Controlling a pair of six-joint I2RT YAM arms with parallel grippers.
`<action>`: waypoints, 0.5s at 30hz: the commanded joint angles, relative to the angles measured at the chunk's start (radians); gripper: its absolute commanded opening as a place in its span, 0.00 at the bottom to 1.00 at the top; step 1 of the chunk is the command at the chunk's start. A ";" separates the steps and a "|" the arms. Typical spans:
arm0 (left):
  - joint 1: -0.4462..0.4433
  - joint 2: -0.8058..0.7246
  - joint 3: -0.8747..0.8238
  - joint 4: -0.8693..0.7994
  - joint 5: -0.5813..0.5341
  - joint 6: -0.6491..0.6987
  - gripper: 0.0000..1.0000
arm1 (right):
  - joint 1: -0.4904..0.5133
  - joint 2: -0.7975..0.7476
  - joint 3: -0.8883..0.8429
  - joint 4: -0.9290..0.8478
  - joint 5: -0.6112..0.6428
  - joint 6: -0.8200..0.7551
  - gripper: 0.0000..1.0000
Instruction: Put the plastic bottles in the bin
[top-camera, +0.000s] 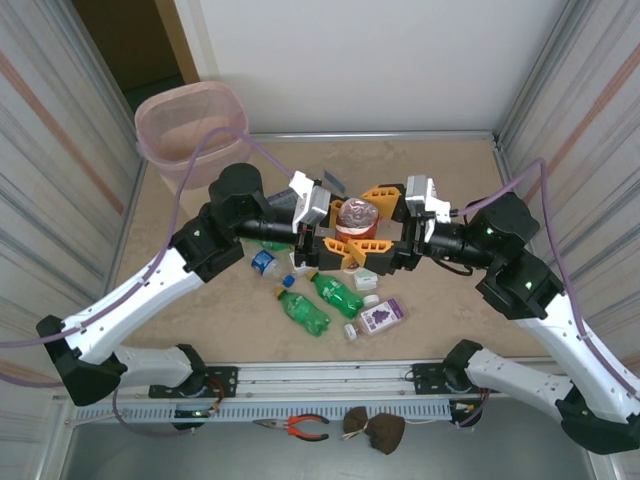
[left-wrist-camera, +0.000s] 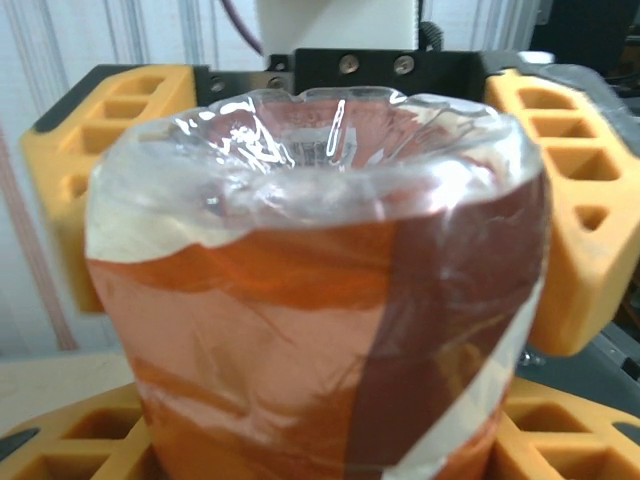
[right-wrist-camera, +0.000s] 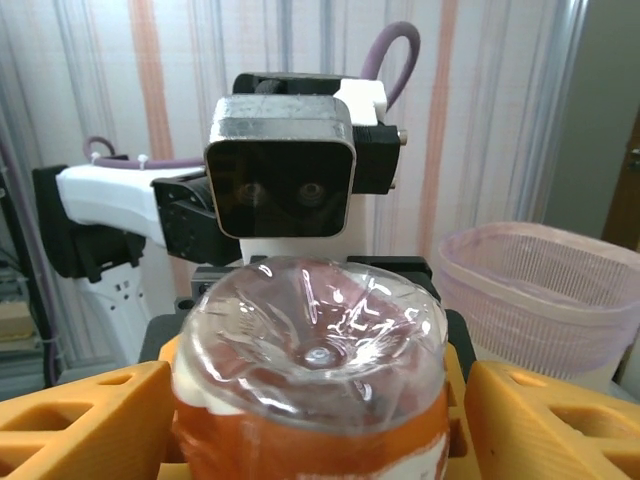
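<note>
Orange-labelled plastic bottle (top-camera: 357, 217) between left gripper (left-wrist-camera: 320, 440) and right gripper (right-wrist-camera: 315, 420), the left clamped on its sides, the right opening.

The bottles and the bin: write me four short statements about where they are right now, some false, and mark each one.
1. The orange-labelled bottle sits between the fingers of both the left gripper and the right gripper. True.
2. The bin lies tipped over at the right of the table. False: it stands upright at the far left corner.
3. Two green bottles lie on the table in front of the arms' bases. True.
4. The purple-labelled bottle is already in the bin. False: it lies on the table beside the green ones.
</note>
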 joint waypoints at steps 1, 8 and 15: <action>-0.007 -0.041 0.008 -0.051 -0.087 0.053 0.56 | 0.007 -0.039 -0.013 -0.040 0.070 -0.019 0.78; 0.012 -0.065 0.022 -0.168 -0.369 0.097 0.57 | 0.007 -0.098 -0.038 -0.080 0.160 -0.018 0.79; 0.150 -0.049 0.091 -0.303 -0.547 0.089 0.56 | 0.006 -0.117 -0.046 -0.104 0.212 -0.029 0.79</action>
